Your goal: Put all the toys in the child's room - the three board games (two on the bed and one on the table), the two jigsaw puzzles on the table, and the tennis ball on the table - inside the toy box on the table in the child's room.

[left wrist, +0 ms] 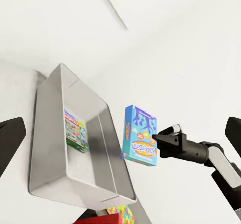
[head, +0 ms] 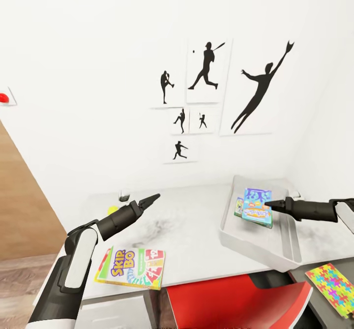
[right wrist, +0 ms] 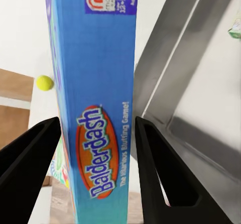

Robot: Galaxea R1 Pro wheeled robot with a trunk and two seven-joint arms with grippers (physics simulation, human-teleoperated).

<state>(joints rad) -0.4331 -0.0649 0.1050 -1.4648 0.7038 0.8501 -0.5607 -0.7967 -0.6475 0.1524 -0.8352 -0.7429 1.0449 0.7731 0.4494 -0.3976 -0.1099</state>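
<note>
My right gripper (head: 271,204) is shut on the blue board game (head: 257,206), holding it edge-on just above the light grey toy box (head: 275,250) on the table (head: 187,230). In the right wrist view both fingers (right wrist: 160,174) clamp that blue game (right wrist: 95,108). A white-green board game (left wrist: 75,129) lies inside the toy box (left wrist: 50,174). The yellow-green and red board game (head: 131,268) rests at the table's front edge, below my open left gripper (head: 152,199). The tennis ball (head: 113,210) sits at the back left. One jigsaw puzzle (head: 335,287) lies on the dark section.
A red chair (head: 236,302) stands tucked under the table's front edge. A small white object (head: 124,194) sits by the wall behind the ball. Black sports-silhouette pictures (head: 206,73) hang on the white wall. Wood-plank floor (head: 19,211) shows at the left.
</note>
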